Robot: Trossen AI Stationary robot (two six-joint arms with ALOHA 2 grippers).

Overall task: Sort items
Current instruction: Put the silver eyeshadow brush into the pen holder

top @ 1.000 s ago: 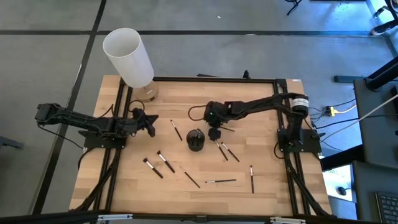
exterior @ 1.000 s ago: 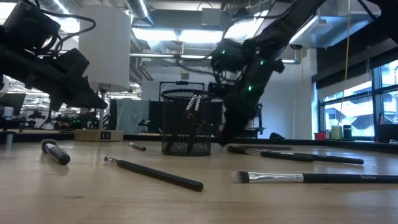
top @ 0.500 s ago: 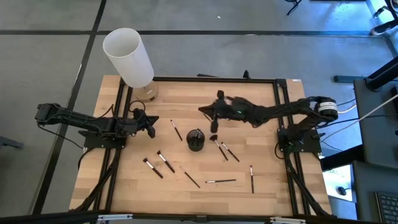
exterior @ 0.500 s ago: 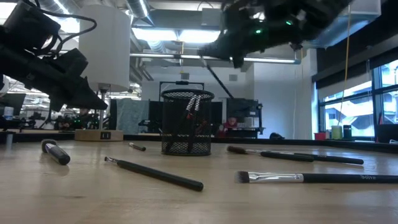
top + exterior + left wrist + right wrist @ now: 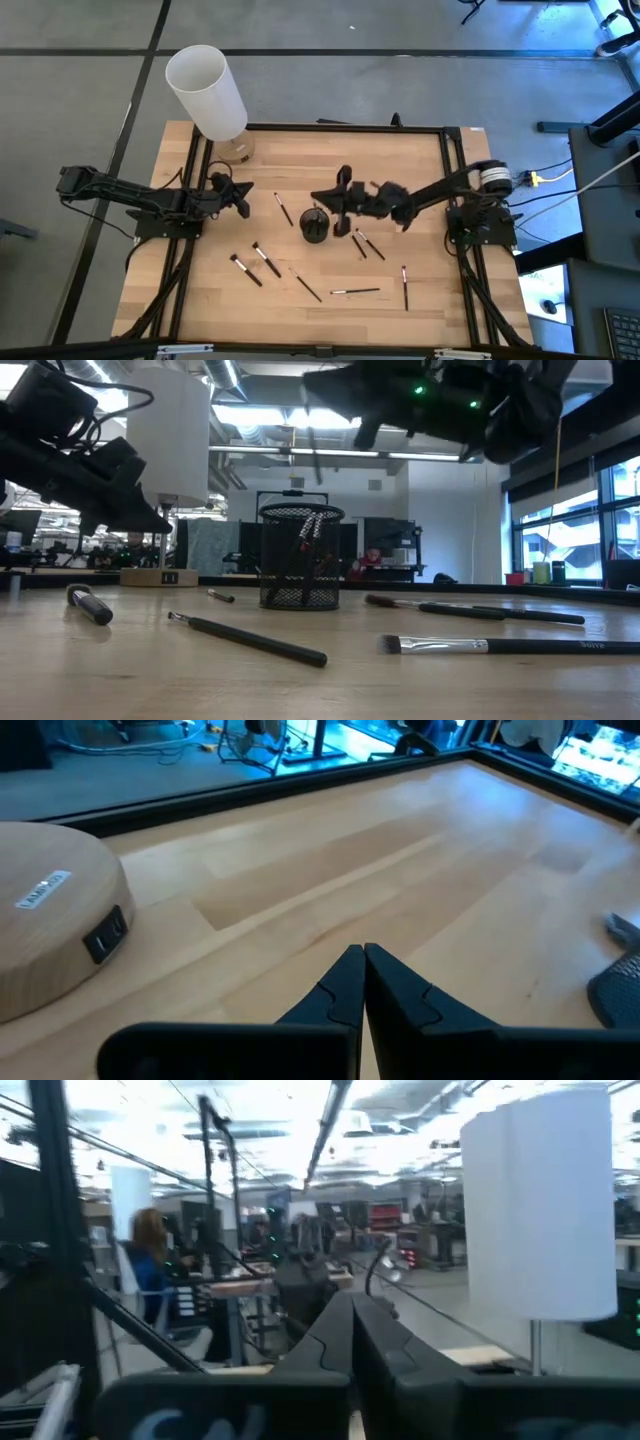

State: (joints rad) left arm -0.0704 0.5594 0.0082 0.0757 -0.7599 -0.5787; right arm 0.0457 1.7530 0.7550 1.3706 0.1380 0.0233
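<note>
Right end effector (image 5: 322, 196) hangs above the black mesh cup (image 5: 314, 225), fingers pressed together pinching a thin brush (image 5: 316, 456).

Small label on the lamp's wooden base, printed lettering on a brush handle

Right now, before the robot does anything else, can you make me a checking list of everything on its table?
Surface: wooden table, flat, no spills seen.
Job's things: eight loose brushes lie scattered; more brushes stand in the mesh cup.
Clutter: tall white cylinder on a round wooden base, at the table corner near the left arm.
Grippers: right gripper shut, high over the mesh cup, seemingly holding a thin brush; left gripper shut, empty, low at the table's left side.
Cables: wires beside the right arm's base.
Surroundings: big room with windows.
</note>
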